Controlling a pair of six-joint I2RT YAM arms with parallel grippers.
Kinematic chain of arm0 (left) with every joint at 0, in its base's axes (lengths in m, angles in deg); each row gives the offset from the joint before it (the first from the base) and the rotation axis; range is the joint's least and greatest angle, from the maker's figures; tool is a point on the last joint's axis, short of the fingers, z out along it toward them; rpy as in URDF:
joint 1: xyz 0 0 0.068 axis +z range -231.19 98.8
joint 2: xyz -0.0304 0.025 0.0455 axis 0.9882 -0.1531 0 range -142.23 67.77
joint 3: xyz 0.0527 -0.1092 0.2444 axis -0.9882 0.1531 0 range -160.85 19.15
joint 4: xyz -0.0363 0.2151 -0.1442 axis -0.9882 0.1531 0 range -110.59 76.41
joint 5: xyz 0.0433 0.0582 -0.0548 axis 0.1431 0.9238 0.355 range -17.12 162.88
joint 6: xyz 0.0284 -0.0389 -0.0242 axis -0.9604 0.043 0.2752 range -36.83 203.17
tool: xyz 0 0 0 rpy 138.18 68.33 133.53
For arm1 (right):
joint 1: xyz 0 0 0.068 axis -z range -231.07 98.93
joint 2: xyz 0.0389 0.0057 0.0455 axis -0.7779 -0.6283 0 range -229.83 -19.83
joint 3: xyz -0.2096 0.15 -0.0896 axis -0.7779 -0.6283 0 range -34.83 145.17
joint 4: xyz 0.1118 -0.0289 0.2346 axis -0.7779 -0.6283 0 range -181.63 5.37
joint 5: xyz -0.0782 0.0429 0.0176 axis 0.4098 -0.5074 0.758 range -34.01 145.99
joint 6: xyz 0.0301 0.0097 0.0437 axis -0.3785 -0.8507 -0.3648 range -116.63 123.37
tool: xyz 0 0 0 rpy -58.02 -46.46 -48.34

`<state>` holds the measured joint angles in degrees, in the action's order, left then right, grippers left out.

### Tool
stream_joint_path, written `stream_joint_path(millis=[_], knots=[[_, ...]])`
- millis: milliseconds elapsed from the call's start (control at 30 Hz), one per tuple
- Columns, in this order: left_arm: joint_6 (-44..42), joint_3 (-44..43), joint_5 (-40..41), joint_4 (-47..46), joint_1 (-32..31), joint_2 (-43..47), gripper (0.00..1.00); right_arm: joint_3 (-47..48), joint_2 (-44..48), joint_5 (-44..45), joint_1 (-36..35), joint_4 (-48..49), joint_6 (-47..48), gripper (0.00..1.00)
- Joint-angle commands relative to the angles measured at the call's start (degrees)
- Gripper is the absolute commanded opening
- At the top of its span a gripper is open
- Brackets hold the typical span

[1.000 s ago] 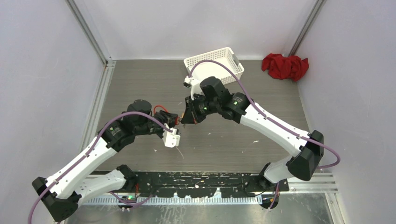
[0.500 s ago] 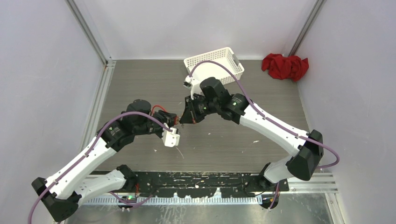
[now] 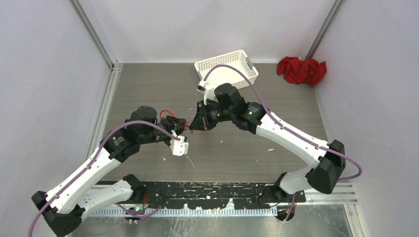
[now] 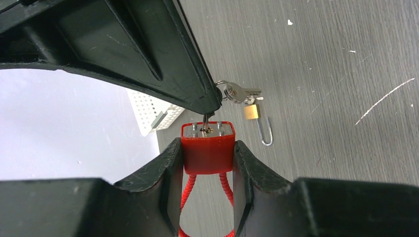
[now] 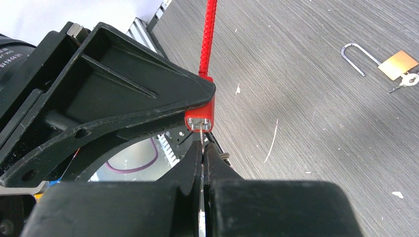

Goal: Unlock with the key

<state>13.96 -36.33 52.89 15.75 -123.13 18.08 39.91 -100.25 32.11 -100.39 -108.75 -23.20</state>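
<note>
A red lock (image 4: 207, 148) with a red cable loop (image 4: 190, 195) is clamped by its sides in my left gripper (image 4: 207, 154), keyhole face turned away from the wrist. My right gripper (image 5: 203, 148) is shut on a thin key (image 5: 202, 136), and the key's tip is in the keyhole of the red lock (image 5: 200, 116). In the left wrist view the key blade (image 4: 205, 120) runs from the right fingertips into the lock face. A key ring with spare keys (image 4: 237, 92) hangs beside those fingertips. From above, both grippers meet at the lock (image 3: 186, 127), mid-table.
A small brass padlock (image 5: 398, 64) with its shackle open lies on the table below the grippers. A white basket (image 3: 226, 66) stands at the back centre. A red cloth (image 3: 301, 70) lies in the back right corner.
Both arms have shifted slightly, the left wrist a little leftward. Key and lock stay joined and both grips are unchanged.
</note>
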Motion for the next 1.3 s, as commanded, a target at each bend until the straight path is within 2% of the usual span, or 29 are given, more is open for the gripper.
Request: stream_joint_path(millis=[0,400,567,900,1067,1100,1200,1267], knots=[[-1.6,-0.5,-5.8,-8.0,-0.9,1.5,0.0,-0.5,1.6,2.1,-0.3,6.5,-1.2,0.01],[-11.4,0.6,-7.9,-5.3,-1.5,2.1,0.0,5.6,-1.6,3.6,-0.6,-3.6,2.9,0.01],[-10.2,0.6,-7.2,-5.5,-1.9,1.5,0.0,5.0,-1.5,3.4,-0.6,-1.9,1.8,0.01],[-0.1,-1.3,-4.5,-10.4,-2.0,-0.3,0.0,1.7,-1.2,7.5,-1.8,7.0,-2.4,0.01],[0.1,-0.5,-4.8,-11.1,-2.4,0.2,0.0,1.6,-2.0,7.7,-1.9,8.5,-3.4,0.01],[0.1,-0.3,-4.8,-11.1,-2.4,0.4,0.0,1.5,-1.9,7.6,-1.8,8.5,-3.2,0.05],[-0.9,0.8,-3.7,-10.8,-2.4,1.2,0.0,1.3,-0.7,7.2,-1.6,7.6,-2.4,0.36],[-1.0,1.3,-2.6,-10.7,-2.3,1.4,0.0,1.2,0.9,5.4,-0.9,6.8,-1.6,0.46]])
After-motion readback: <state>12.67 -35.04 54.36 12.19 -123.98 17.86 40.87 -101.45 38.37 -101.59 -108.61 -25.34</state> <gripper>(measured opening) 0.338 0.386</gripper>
